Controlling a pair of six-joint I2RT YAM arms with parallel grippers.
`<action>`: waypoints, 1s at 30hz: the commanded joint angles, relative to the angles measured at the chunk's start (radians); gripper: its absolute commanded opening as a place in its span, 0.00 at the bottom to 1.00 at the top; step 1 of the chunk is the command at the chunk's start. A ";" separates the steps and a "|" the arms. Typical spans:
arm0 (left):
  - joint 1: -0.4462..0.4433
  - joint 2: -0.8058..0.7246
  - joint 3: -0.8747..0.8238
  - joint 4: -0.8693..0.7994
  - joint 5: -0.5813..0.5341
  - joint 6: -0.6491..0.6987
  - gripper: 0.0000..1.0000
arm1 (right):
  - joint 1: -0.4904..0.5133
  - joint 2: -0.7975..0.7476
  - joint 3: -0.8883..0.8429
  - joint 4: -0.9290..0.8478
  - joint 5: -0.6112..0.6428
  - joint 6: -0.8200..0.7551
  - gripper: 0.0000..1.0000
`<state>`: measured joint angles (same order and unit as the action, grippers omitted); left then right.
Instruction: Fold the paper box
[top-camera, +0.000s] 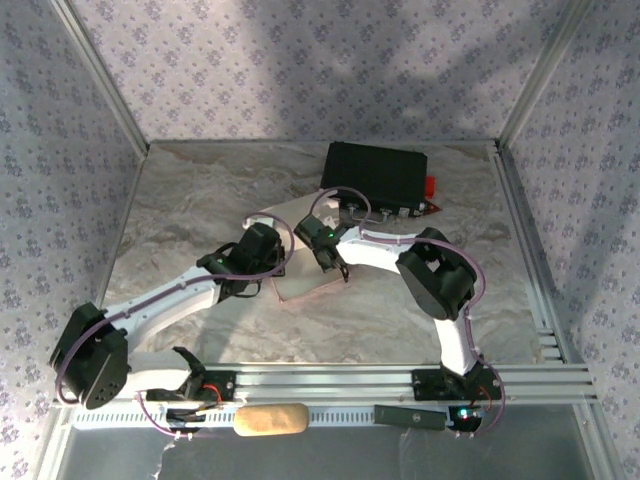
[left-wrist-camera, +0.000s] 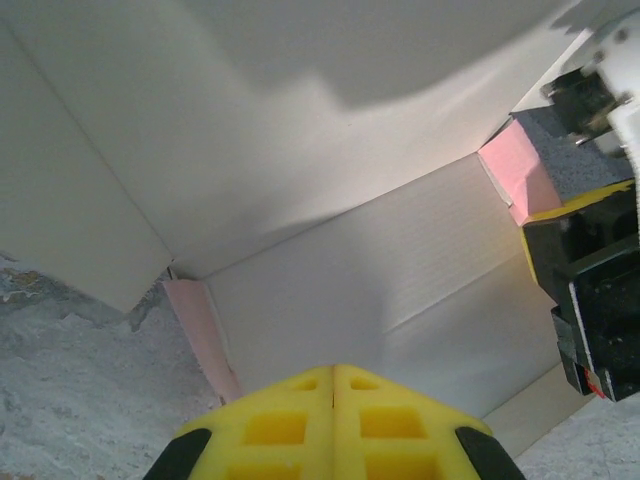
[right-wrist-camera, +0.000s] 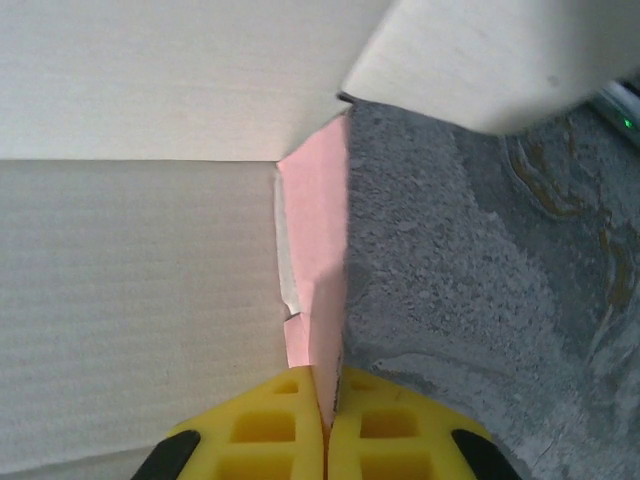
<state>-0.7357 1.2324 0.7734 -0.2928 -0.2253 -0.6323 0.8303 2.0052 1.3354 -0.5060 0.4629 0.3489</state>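
The paper box lies partly folded on the table between the two arms, pink outside and whitish inside. In the left wrist view its pale panels rise close in front of the camera, with pink edges at the corners. My left gripper is shut, yellow fingertips together with nothing between them, in the air above the box. My right gripper is shut on a standing pink flap at the box's right edge. From above, the left gripper and right gripper sit at opposite sides of the box.
A black hard case lies at the back of the marbled table, with a red piece at its right end. A tan oblong object rests by the arm bases. Patterned walls and metal posts enclose the table.
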 joint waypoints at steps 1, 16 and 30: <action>-0.016 -0.105 0.012 -0.045 -0.048 -0.032 0.21 | -0.016 0.022 -0.030 -0.080 0.008 0.007 0.00; -0.121 -0.192 -0.221 0.016 -0.025 -0.316 0.57 | -0.026 -0.039 -0.068 -0.031 -0.050 0.018 0.00; -0.129 0.181 -0.172 0.192 -0.053 -0.294 0.40 | -0.043 -0.054 -0.099 -0.013 -0.069 -0.005 0.00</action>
<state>-0.8597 1.3628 0.5587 -0.1551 -0.2584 -0.9272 0.7963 1.9518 1.2671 -0.4557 0.3988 0.3607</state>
